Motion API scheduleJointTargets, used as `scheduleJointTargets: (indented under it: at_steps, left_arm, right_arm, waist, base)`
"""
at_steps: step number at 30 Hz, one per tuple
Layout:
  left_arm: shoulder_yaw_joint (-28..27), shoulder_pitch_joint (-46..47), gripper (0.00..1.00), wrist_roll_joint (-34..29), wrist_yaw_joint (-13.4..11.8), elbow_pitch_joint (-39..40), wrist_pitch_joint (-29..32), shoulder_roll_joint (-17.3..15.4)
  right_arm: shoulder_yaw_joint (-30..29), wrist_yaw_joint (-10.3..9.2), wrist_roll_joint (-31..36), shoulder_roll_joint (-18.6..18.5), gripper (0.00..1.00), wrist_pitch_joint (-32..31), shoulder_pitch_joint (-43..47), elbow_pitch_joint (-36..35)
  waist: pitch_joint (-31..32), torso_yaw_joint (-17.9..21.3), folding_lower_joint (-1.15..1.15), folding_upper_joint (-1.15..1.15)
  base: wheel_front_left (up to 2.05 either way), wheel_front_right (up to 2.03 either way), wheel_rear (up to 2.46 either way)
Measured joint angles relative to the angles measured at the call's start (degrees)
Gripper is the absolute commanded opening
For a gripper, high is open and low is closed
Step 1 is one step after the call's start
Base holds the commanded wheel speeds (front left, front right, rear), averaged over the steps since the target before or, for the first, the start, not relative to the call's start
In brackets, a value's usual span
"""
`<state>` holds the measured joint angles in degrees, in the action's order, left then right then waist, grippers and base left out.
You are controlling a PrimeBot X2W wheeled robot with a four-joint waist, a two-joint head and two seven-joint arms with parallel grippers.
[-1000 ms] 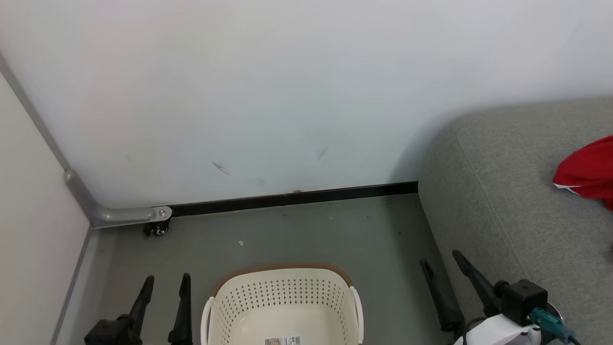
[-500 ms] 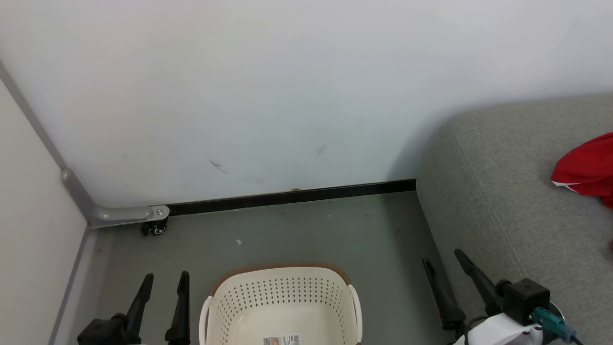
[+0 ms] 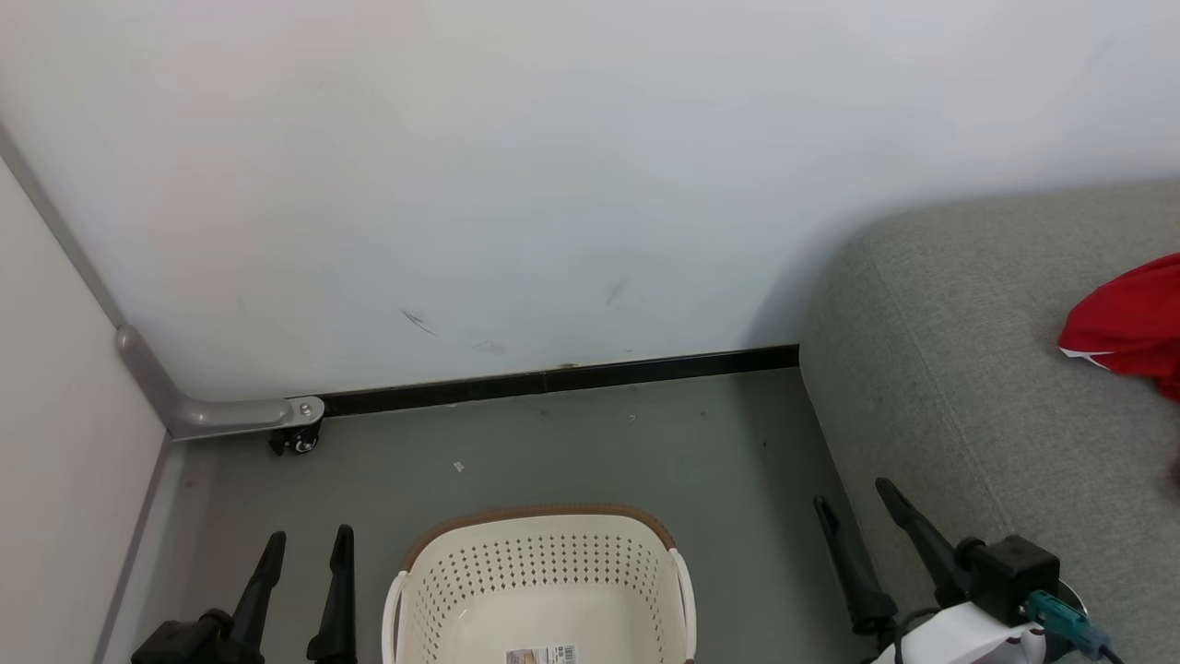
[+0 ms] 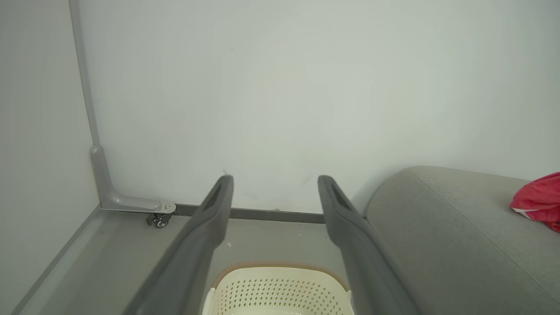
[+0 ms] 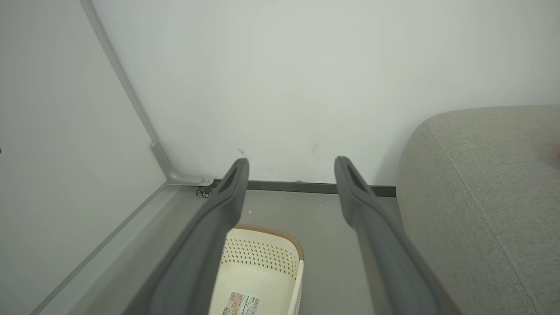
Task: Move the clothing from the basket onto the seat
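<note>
A: Status?
B: Seat [image 3: 968, 387] at right. Basket [image 3: 539, 553] on floor [image 3: 599, 443], low centre; visible part bare except sticker [image 3: 542, 656]. Red clothing [image 3: 1129, 318] lies on seat, at frame edge.
A: Pincers?
B: Left pincer [image 3: 310, 532] & right pincer [image 3: 850, 492] both spread, holding nothing. Prob. last step done; next, check basket's hidden near end.

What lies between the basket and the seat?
In the head view, bare grey floor separates basket from seat; the open right end effector hangs over that strip, near the seat.
</note>
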<state>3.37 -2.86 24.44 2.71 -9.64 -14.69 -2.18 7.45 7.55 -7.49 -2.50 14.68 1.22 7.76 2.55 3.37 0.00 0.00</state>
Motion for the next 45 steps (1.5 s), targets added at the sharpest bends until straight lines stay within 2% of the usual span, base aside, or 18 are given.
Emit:
scheduleJointTargets:
  at_steps: [2, 3, 13, 22, 28, 33, 45]
  left_arm:
    - [0.0, 0.0, 1.00, 0.0, 0.0, 0.0, 0.0, 0.0]
    - [0.0, 0.0, 0.00, 0.0, 0.1, 0.0, 0.0, 0.0]
    - [0.1, -1.5, 0.00, 1.6, 0.3, -4.1, 0.8, 1.5]
    - [-1.0, -1.2, 0.00, 8.5, 0.5, -5.0, 3.3, 1.5]
    - [-1.5, -0.8, 0.00, 12.4, 0.6, -5.3, 4.6, 1.4]
    - [-1.9, 0.1, 0.00, 15.7, 1.0, -5.3, 5.8, 1.4]
    - [-2.9, 0.4, 0.00, 23.7, 1.5, -5.3, 8.5, 1.3]
  right_arm:
    - [0.0, 0.00, 0.0, 0.0, 1.00, 0.0, 0.0, 0.0]
    - [0.0, 0.00, 0.0, 0.0, 0.00, 0.0, 0.0, -0.1]
    - [1.1, 0.01, -1.3, 0.5, 0.00, -0.1, 3.3, 2.9]
    - [1.7, 0.01, -8.6, 0.5, 0.00, -0.1, 4.3, 0.8]
    - [0.4, 0.00, -15.9, 0.5, 0.00, -0.9, 4.4, 0.6]
    - [-0.5, 0.00, -20.4, 0.5, 0.00, -1.8, 4.3, 0.6]
    - [-1.6, 0.00, -31.6, -0.5, 0.00, -4.2, 4.1, 1.0]
  waist:
    - [0.0, 0.0, 0.00, 0.00]
    - [0.0, 0.1, 0.00, 0.00]
    - [0.0, 0.1, 0.00, 0.00]
    - [-0.2, 0.0, 0.00, 0.00]
    - [-0.4, -0.4, 0.05, 0.00]
    - [-0.5, -0.7, 0.22, 0.00]
    - [-0.4, -1.3, 0.83, 0.00]
  base:
    - [0.00, 0.00, 0.00]
    - [0.00, 0.00, 0.00]
    - [0.00, 0.00, 0.00]
    - [0.00, 0.00, 0.00]
    - [0.00, 0.00, 0.00]
    - [0.00, 0.00, 0.00]
    - [0.00, 0.00, 0.00]
